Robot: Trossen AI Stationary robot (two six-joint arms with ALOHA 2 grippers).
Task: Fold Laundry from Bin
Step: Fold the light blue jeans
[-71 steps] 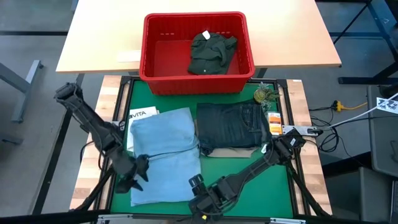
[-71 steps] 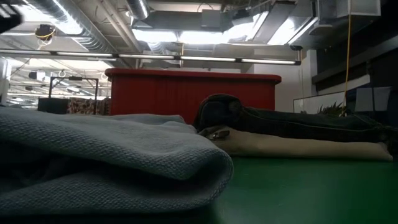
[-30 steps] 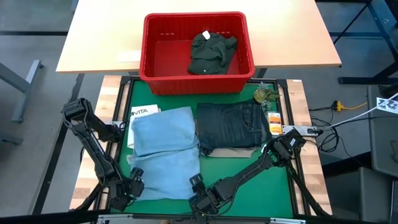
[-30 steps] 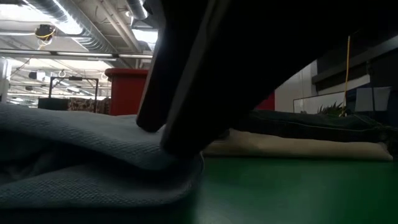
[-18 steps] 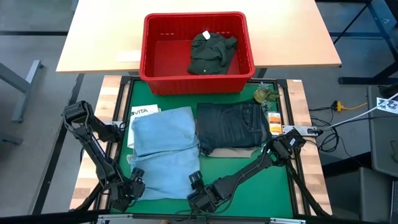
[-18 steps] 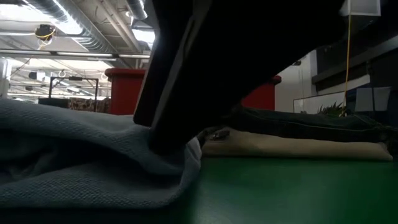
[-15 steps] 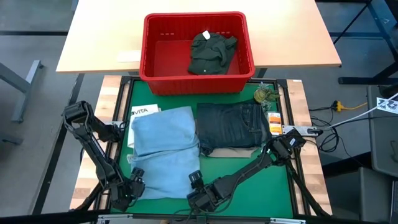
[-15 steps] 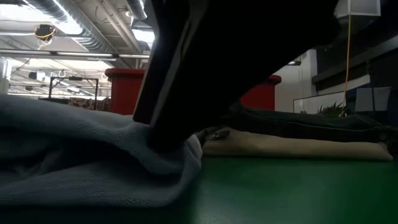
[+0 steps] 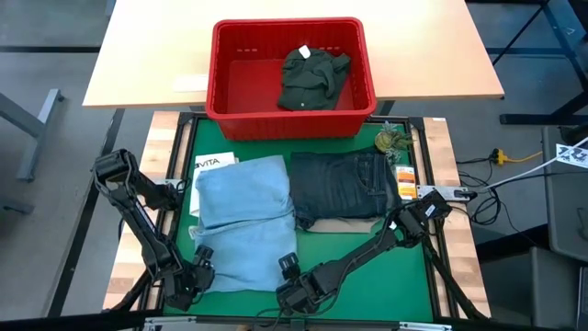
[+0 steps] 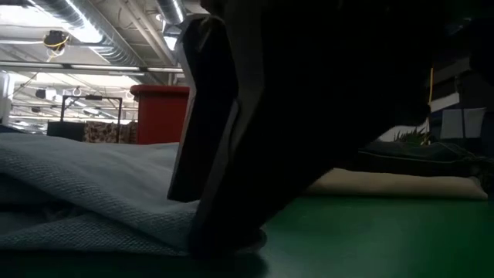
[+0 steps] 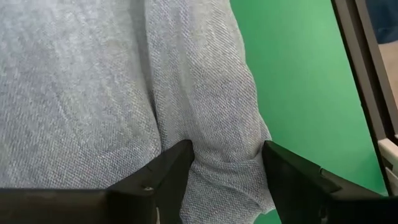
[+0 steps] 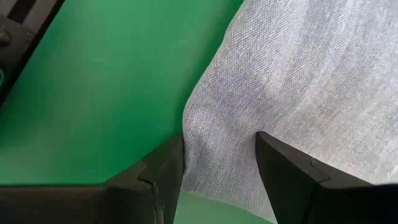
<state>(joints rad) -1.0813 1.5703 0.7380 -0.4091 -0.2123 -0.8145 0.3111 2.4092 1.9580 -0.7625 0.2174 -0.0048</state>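
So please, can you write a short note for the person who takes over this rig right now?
Left gripper: open, jaws around the near left corner of the light blue jeans.
Right gripper: open, jaws around their near right corner.
Done: dark jeans lie folded on a beige piece on the green mat.
Left: close on both corners and finish folding the light blue jeans; the dark olive garment waits in the red bin.

The left arm folds down the table's left side, its left gripper (image 9: 197,272) low at the near left, fingers (image 11: 163,177) spread apart. The right arm reaches in from the right edge toward the near middle, its right gripper (image 9: 288,283) low, fingers (image 12: 163,167) likewise parted.
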